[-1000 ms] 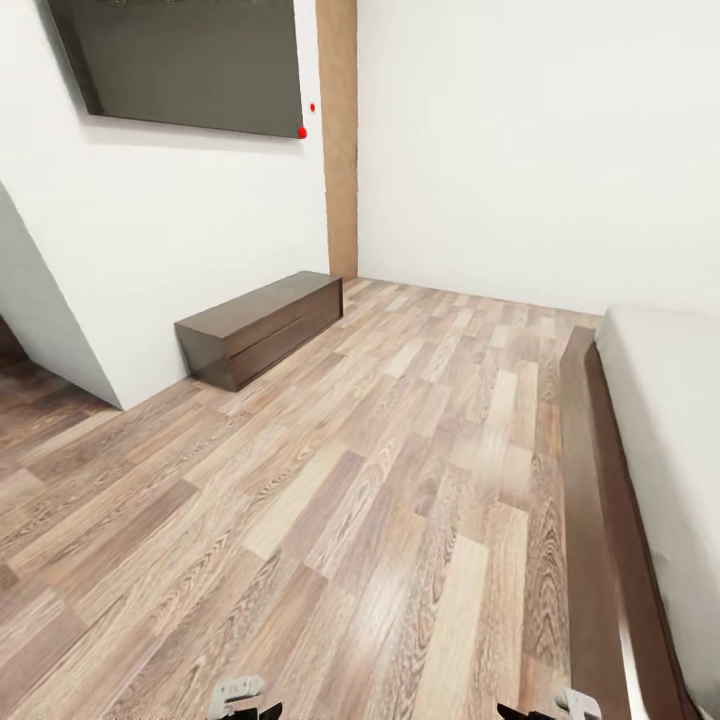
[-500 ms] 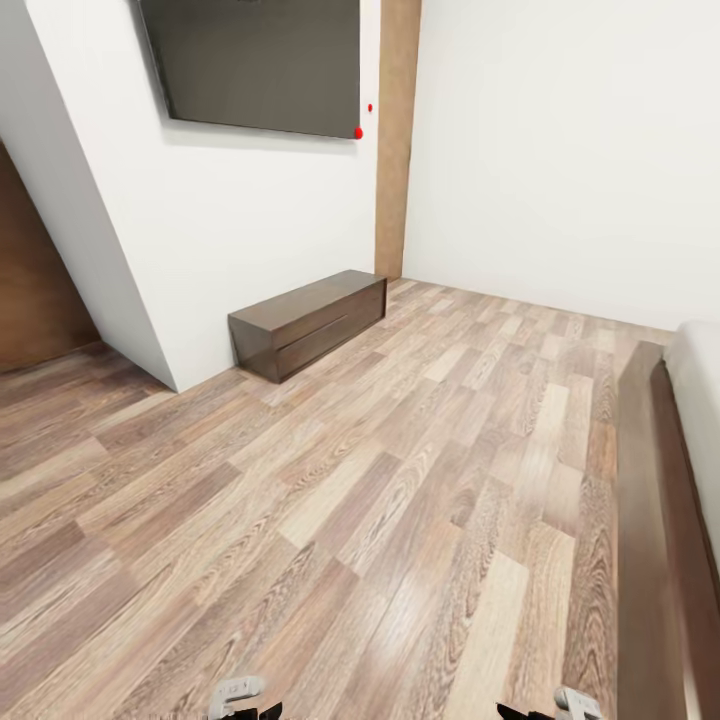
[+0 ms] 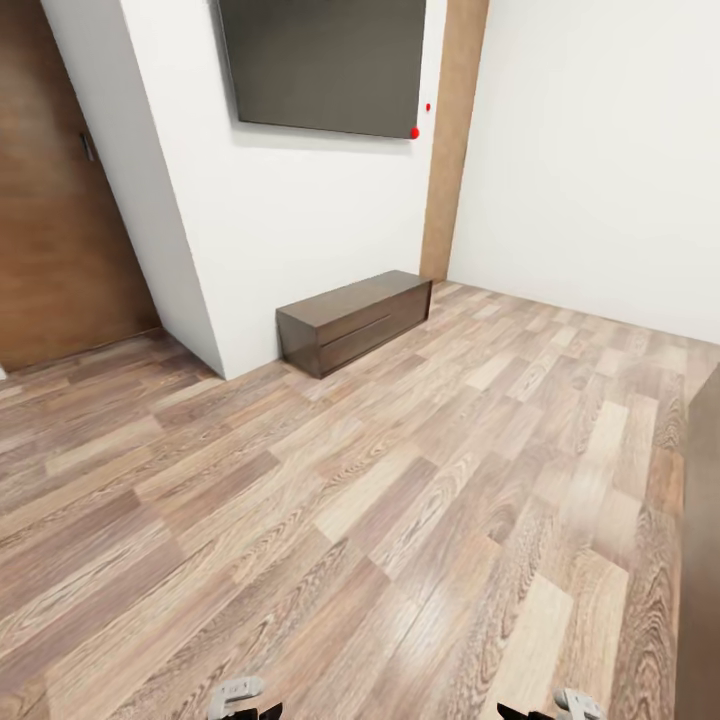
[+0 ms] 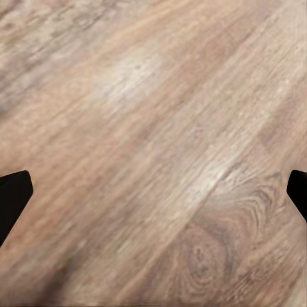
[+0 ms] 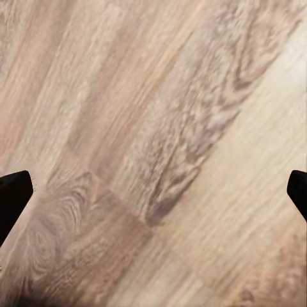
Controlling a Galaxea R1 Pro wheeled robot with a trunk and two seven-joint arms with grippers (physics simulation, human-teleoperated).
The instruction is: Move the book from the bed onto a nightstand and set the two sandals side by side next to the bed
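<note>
The bedroom's wood-plank floor [image 3: 400, 500] fills most of the head view. A sliver of the bed's dark brown frame [image 3: 703, 560] runs along that view's right edge. The book, the two sandals and the nightstand are out of view. My left gripper [image 3: 240, 697] and right gripper [image 3: 562, 706] peek in at the bottom edge of the head view. In the left wrist view my left gripper [image 4: 153, 198] is open over bare planks, its dark fingertips [image 4: 13, 195] far apart. My right gripper [image 5: 153, 198] is open too, with only floor between its fingertips [image 5: 14, 192].
A long, low dark wooden cabinet [image 3: 355, 318] stands against the white wall under a dark wall-mounted screen [image 3: 325, 60]. A brown wooden door [image 3: 60, 190] is at the far left, past a wall corner. A light wood panel [image 3: 450, 150] marks the far corner.
The camera has turned left, so the whole picture slid right. The grey mattress has left the picture and the brown door has come in. Both grippers stay low and open.
</note>
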